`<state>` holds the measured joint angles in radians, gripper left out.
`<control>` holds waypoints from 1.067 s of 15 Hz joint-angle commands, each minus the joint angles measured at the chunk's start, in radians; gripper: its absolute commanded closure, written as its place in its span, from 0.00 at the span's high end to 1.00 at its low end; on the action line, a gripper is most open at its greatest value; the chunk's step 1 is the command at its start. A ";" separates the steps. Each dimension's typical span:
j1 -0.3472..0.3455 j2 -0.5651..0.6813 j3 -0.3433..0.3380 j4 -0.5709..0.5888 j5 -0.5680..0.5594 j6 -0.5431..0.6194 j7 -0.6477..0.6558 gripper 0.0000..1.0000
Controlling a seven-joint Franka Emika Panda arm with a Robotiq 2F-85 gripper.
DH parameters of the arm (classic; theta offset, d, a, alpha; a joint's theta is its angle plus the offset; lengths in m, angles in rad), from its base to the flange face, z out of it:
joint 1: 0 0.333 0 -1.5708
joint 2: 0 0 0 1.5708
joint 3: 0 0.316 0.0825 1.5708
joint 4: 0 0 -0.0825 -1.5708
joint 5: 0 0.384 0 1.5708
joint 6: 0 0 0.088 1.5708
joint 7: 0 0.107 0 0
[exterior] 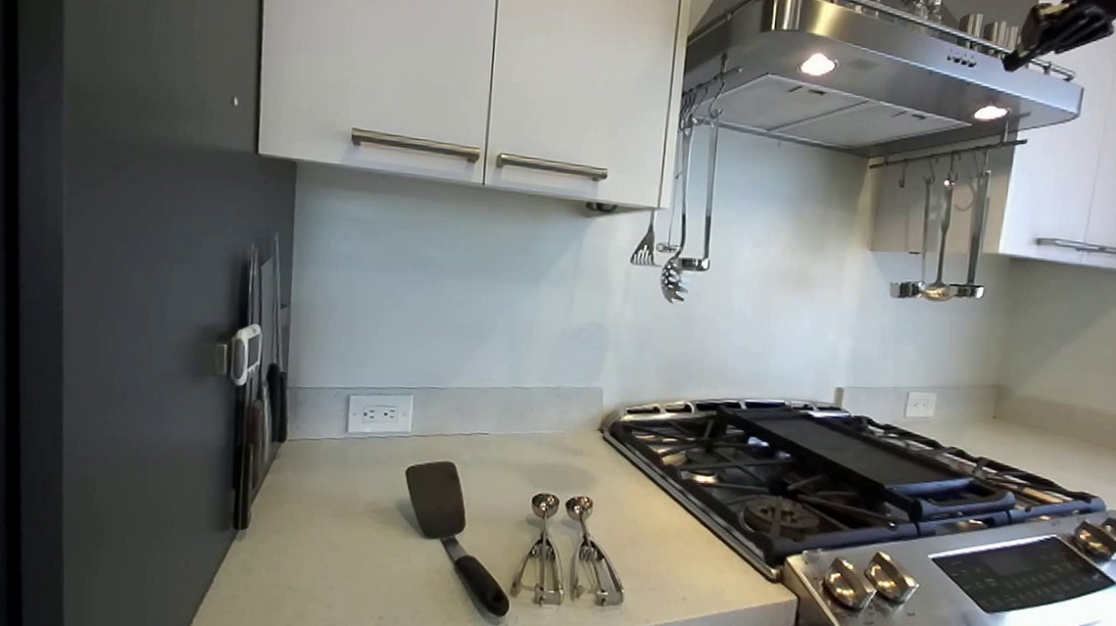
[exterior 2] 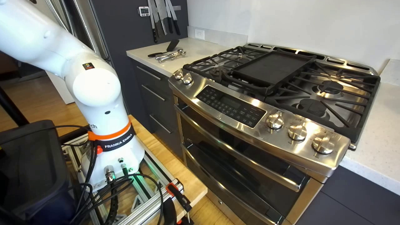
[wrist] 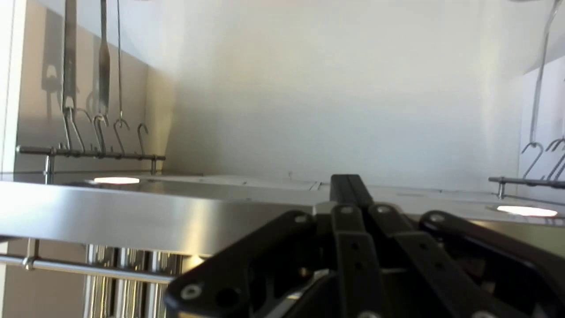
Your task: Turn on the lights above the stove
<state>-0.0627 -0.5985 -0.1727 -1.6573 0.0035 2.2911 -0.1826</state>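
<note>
The steel range hood (exterior: 863, 30) is above the stove (exterior: 933, 565). Both lights under the hood are lit: the left light (exterior: 817, 64) and the right light (exterior: 991, 113). They also glow in the upside-down wrist view (wrist: 116, 180) (wrist: 527, 211). A row of small buttons (exterior: 962, 59) sits on the hood's front face. My gripper (exterior: 1014, 62) is in front of that face, just right of the buttons. Its fingers are shut together with nothing between them, also in the wrist view (wrist: 348, 177), where they hide the buttons. I cannot tell whether the tips touch the hood.
A rail (wrist: 110, 273) runs along the hood's top edge, with shakers and metal canisters (exterior: 985, 31) behind it. Utensils (exterior: 945, 232) hang on both sides below the hood. A spatula (exterior: 437, 501) and two scoops (exterior: 542, 548) lie on the counter (exterior: 335, 553).
</note>
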 commanded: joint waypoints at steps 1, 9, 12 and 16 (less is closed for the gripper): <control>0.017 -0.090 -0.003 -0.055 0.003 -0.235 -0.027 0.32; 0.028 -0.080 0.073 -0.024 -0.041 -0.713 -0.039 0.93; 0.046 -0.060 0.098 -0.010 -0.030 -0.802 -0.032 1.00; 0.048 -0.063 0.100 -0.020 -0.034 -0.769 -0.026 1.00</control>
<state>-0.0324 -0.6630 -0.0661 -1.6810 -0.0208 1.5240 -0.2163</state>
